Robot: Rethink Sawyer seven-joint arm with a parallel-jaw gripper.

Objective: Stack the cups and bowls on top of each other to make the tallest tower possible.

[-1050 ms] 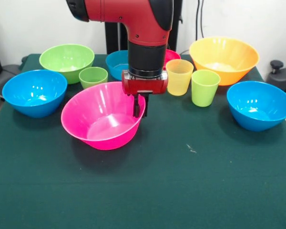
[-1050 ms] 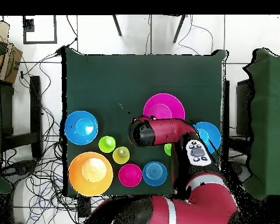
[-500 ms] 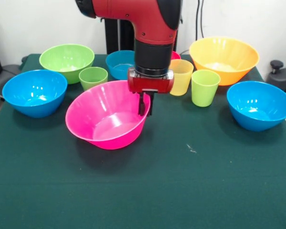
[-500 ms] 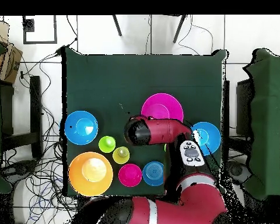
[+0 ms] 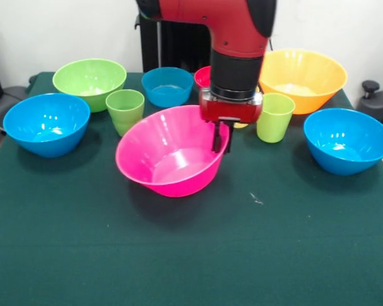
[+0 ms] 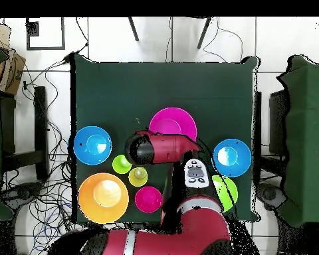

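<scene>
Shifted rightward from its earlier position, the pink bowl (image 5: 172,159) now is held at frame centre just above the green table (image 5: 191,255), tilted, its right rim pinched between the fingers of the gripper (image 5: 221,137). Behind at right stands a green cup (image 5: 274,116); another green cup (image 5: 125,108) stands left. An orange bowl (image 5: 303,76) occupies the upper right.

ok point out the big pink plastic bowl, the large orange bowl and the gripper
big pink plastic bowl (image 5: 154,148), front view, inner wall
large orange plastic bowl (image 5: 306,69), front view, inner wall
gripper (image 5: 221,138), front view, at its fingertips on the pink rim
</scene>
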